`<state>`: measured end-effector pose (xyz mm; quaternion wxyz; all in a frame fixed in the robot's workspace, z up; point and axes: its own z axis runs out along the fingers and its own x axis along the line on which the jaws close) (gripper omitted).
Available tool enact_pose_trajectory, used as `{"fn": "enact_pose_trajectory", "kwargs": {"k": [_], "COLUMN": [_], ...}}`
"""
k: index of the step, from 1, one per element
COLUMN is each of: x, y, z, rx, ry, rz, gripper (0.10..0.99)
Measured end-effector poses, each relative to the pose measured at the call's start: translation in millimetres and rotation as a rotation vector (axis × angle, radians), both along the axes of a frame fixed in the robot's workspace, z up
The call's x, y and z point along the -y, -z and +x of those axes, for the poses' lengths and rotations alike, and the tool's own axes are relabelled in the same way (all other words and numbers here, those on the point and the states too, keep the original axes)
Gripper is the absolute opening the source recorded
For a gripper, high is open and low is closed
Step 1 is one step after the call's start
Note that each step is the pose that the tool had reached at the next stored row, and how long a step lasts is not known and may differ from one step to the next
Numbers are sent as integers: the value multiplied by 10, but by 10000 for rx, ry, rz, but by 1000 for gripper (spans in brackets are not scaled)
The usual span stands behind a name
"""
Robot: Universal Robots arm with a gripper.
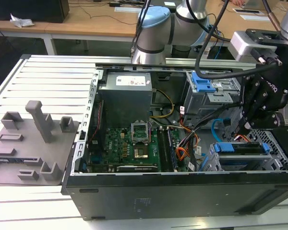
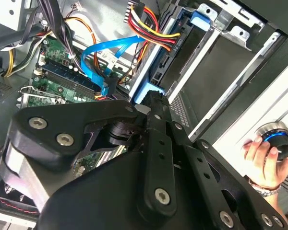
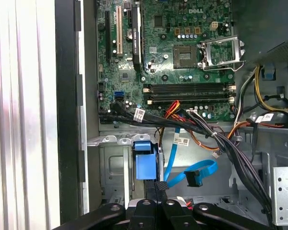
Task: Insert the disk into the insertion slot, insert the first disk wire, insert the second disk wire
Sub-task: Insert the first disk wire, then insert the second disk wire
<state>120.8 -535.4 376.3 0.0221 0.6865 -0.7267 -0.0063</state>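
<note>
One end effector (image 1: 245, 128) hangs over the disk (image 1: 240, 147), which sits in the insertion slot (image 1: 276, 143), in the exterior view. Second wrist view: jaws closed, seemingly empty, at its blue frame. First wrist view: the second disk wire (image 3: 194, 171) lies loose nearby; I'd press squarely, avoiding it.

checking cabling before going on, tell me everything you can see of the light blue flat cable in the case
The second disk wire is a thin, flat, light-blue cable that looks plastic-sheathed. It comes out from under the black wire bundle and crosses the grey metal of the case. It then curls into a loose loop ending in a small dark plug. The plug seems free, not seated in any socket. It lies beside the blue end of the disk, close to the gripper but apart from it.
</note>
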Motion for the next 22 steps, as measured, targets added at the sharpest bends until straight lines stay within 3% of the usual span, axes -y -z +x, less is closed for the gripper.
{"fn": "enact_pose_trajectory", "kwargs": {"k": [12, 15, 16, 17, 19, 21, 22], "x": [0, 0, 0, 0, 0, -106, -189], "y": [0, 0, 0, 0, 2, 3, 2], "z": [-4, -4, -5, -5, -5, -5, -5], "rx": [0, 0, 0, 0, 0, 0, 0], "ry": [2, 1, 1, -51, -1253, -1491, -1499], "rz": [0, 0, 0, 0, 1, 2, 0], "gripper": [114, 298, 298, 361, 361, 361, 361]}}
